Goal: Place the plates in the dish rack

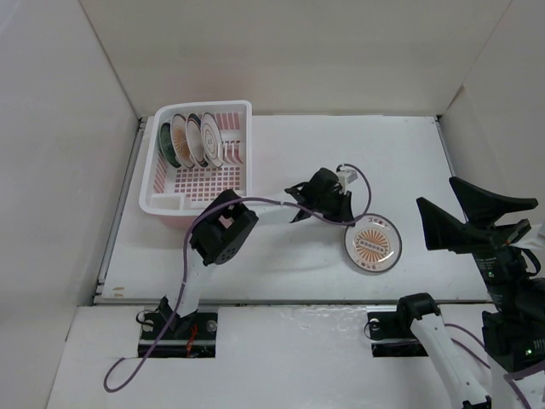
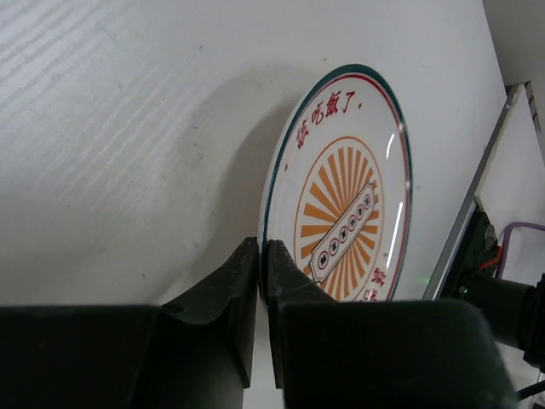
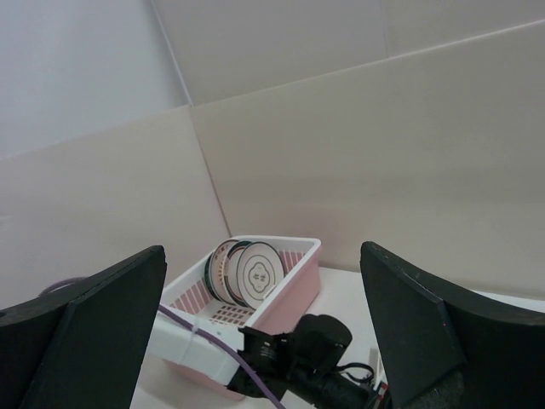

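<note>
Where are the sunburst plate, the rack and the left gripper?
sunburst plate (image 2: 341,223): left wrist view, on its orange centre.
rack (image 1: 200,181): top view, on its bare grid floor.
left gripper (image 2: 263,249): left wrist view, between its fingertips, at the plate's rim.

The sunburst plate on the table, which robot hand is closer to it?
Left. The left gripper pinches the rim of the sunburst plate; the right gripper hangs open off to its right, not touching.

Sunburst plate, red Chinese characters "吃飯了"
</note>
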Controlling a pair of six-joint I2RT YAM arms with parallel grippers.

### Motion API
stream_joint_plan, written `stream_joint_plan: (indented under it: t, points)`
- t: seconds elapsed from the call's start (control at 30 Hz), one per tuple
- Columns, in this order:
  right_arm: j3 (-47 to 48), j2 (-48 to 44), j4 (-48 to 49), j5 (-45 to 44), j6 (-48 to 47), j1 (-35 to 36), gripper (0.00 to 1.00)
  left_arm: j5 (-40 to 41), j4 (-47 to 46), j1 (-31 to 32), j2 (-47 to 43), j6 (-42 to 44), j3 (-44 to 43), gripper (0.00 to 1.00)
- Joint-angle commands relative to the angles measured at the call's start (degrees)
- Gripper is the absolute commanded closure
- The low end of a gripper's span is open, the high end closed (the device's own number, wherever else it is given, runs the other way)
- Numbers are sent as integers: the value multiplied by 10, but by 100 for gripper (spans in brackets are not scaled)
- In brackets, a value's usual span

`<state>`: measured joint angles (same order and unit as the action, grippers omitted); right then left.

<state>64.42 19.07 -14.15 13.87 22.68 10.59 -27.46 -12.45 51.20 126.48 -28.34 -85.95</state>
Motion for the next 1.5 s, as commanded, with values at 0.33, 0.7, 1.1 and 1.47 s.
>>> stream_joint_plan:
  t: [0.33, 0.7, 1.1, 1.47]
  points:
    - [5, 1, 2, -24, 3, 11, 0, 204, 160, -45, -242, 80, -108, 100]
    - [5, 6, 2, -34, -3, 28, 0, 362, 333, -188, -334, 193, -268, 100]
    - [-14, 29, 12, -29, -3, 39, 0, 582, 281, -266, -388, 306, -158, 100]
    - [-14, 45, 12, -24, -3, 44, 0, 685, 240, -271, -352, 340, -105, 100]
